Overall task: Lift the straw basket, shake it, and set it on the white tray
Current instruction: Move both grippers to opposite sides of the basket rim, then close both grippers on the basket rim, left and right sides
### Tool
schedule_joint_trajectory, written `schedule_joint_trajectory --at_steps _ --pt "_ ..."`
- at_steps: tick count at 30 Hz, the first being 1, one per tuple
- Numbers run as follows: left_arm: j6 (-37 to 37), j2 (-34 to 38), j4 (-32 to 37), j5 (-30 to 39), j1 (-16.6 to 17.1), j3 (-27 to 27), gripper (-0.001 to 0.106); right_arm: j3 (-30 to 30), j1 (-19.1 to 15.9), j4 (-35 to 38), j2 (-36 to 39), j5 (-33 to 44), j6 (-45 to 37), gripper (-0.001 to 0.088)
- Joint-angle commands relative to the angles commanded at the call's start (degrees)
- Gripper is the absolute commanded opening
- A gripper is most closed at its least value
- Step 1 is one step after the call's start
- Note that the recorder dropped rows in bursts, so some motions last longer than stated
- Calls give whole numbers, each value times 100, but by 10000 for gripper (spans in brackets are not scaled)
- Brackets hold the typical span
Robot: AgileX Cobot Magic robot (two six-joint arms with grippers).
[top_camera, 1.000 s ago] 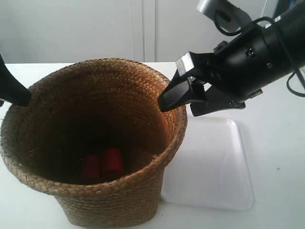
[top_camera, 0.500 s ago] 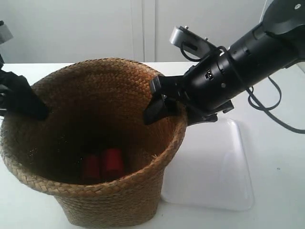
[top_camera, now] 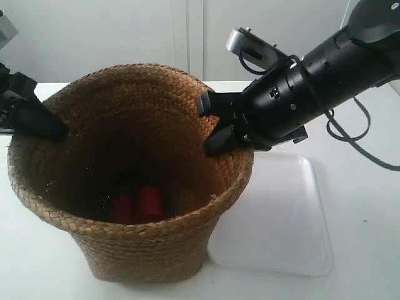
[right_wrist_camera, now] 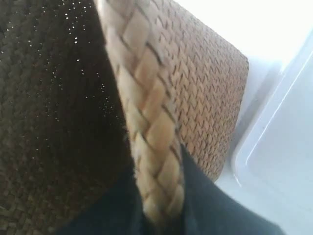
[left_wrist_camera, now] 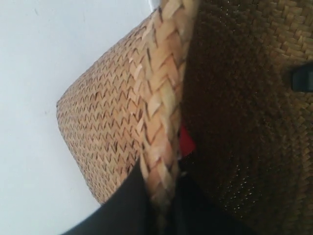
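Observation:
The straw basket (top_camera: 144,250) is brown and woven, with a braided rim and a dark inside, and stands left of the white tray (top_camera: 281,225). Two red objects (top_camera: 137,203) lie at its bottom. My right gripper (top_camera: 219,140) is shut on the rim nearest the tray, one finger inside and one outside. In the right wrist view the braid (right_wrist_camera: 146,122) runs between the fingers of this gripper (right_wrist_camera: 161,205), with the tray (right_wrist_camera: 283,147) beside the basket. My left gripper (top_camera: 53,131) is shut on the opposite rim. The left wrist view shows that gripper (left_wrist_camera: 159,196) pinching the braid (left_wrist_camera: 161,98).
The white table (top_camera: 362,187) stretches round the basket and the tray. A pale wall with cabinet panels (top_camera: 187,37) stands behind. The black right arm (top_camera: 325,75) and its cable (top_camera: 369,159) reach over the tray's far side.
The right gripper moved in from above the tray and shut on the rim. The left gripper closed on the opposite rim. The basket has since risen a little.

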Motion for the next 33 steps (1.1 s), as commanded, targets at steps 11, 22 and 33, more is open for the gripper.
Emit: schedule_joint_trajectory --at_steps 11,22,33 --pt "1151 -2369 -1106 -431 -10 1006 0 188 1050 -482 -2142 -672 17 0" --pt "1982 -3210 -1526 -2159 -175 1894 0 527 1570 -6036 -2064 -569 5031 0" --pt "2008 -2936 -1997 -2278 -175 2036 0 1261 1985 -5909 -2238 -2842 4947 0"
